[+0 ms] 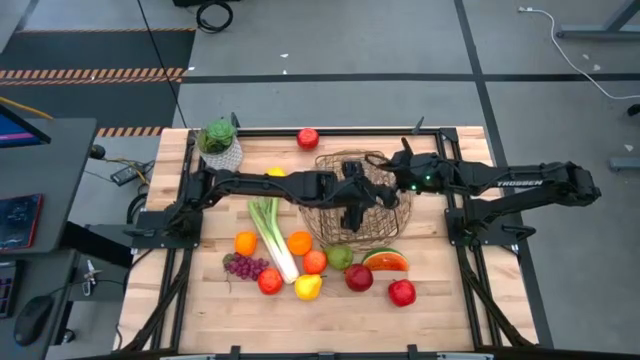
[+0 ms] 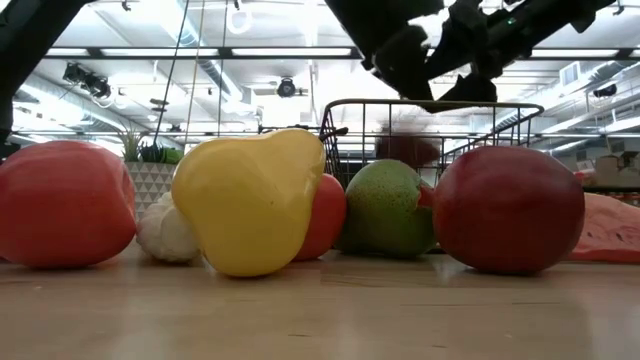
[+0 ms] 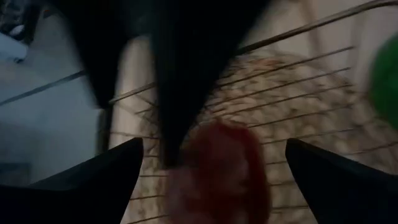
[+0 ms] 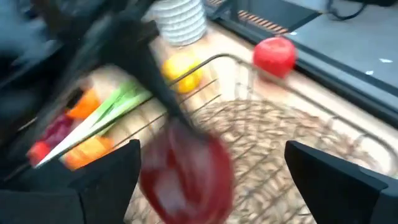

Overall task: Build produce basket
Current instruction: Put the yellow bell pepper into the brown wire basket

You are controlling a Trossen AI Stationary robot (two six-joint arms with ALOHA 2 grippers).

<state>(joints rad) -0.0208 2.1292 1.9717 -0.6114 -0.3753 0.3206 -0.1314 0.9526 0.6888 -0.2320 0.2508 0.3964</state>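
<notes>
red apple (image 4: 186,177) inside basket (image 1: 390,225) — left gripper (image 3: 211,180) jaws spread, empty; right gripper (image 4: 211,180) jaws wide, empty — best lift straight up clear of rim.

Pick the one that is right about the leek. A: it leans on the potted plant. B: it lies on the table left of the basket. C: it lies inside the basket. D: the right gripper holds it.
B: the high view shows the leek flat on the table, left of the basket and outside it.
</notes>
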